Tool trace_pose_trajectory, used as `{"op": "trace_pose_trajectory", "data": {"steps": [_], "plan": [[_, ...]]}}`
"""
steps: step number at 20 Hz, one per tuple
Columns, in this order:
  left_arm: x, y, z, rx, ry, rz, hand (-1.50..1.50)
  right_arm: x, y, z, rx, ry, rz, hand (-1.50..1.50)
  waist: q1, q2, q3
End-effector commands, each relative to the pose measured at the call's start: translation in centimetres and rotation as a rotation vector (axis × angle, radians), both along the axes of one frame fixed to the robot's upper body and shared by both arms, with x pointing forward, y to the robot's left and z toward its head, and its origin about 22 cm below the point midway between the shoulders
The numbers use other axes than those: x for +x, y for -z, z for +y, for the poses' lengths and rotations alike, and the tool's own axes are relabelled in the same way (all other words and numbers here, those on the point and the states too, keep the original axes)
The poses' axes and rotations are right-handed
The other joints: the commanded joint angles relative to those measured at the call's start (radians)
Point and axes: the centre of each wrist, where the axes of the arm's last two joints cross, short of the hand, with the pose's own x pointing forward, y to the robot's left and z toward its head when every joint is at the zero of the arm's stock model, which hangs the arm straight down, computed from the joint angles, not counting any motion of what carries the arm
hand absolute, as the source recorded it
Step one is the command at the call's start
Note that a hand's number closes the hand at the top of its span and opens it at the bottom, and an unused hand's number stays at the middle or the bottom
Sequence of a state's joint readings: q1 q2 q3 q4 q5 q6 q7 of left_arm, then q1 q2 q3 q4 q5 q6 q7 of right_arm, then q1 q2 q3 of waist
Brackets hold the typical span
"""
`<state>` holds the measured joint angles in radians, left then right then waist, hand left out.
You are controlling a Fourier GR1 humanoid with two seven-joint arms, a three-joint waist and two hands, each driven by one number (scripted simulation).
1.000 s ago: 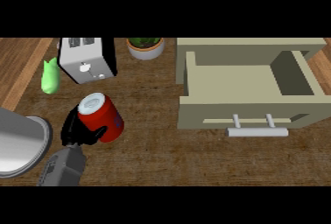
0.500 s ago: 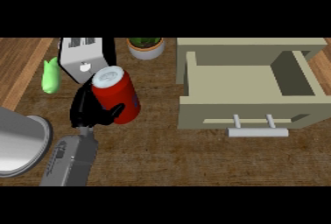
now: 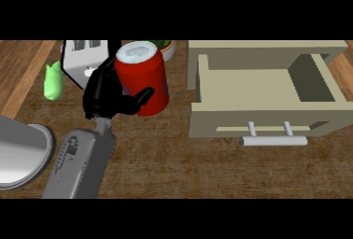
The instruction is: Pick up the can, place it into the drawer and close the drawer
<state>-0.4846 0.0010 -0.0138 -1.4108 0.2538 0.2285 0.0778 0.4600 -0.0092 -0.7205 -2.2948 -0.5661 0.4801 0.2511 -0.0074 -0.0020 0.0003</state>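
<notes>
Tall red cylindrical can with pale grey lid, upright or tilted slightly, at roughly 11 o'clock of the view, in front of the white boxy toaster. Clamped from its left side by the black left hand, fingers and thumb curled round the red wall; grey forearm running down to 7 o'clock. Cannot tell from this steep angle whether the can's base is off the brown wood-grain counter. Right hand nowhere in view.

Pale beige open drawer at 2 o'clock, well apart from the can, pulled out with its bare floor showing and a light grey bar handle on the front at 4 o'clock.

Step in hand, by judgement: carrying across. Best done by lifting enough for the base to clear the drawer's near-left wall, travelling toward 3 o'clock, keeping the can upright, lowering onto the drawer floor (not the rim) before letting go.

Also noted: green bottle-like object at 9 o'clock, potted plant at 12, metal bowl edge at 8.
</notes>
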Motion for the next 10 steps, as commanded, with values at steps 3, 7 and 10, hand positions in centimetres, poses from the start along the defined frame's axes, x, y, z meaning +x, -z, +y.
{"op": "trace_pose_trajectory", "data": {"steps": [3, 7, 10], "plan": [[2.0, -5.7, -2.8, 0.024, 0.009, -0.017, 1.5, -0.4, -0.8, 0.4, 0.005, -0.001, -0.006, -1.5, -0.005, 0.001, 0.0], [2.8, -6.6, -4.4, 0.054, -0.002, -0.043, 1.5, 0.1, -0.6, 0.2, 0.009, -0.004, 0.008, -1.5, -0.004, 0.002, 0.0], [1.9, -6.1, -6.8, 0.049, 0.026, -0.022, 1.5, 1.5, 1.1, -0.1, 0.0, -0.023, -0.006, -1.5, -0.003, 0.002, 0.0]]}}
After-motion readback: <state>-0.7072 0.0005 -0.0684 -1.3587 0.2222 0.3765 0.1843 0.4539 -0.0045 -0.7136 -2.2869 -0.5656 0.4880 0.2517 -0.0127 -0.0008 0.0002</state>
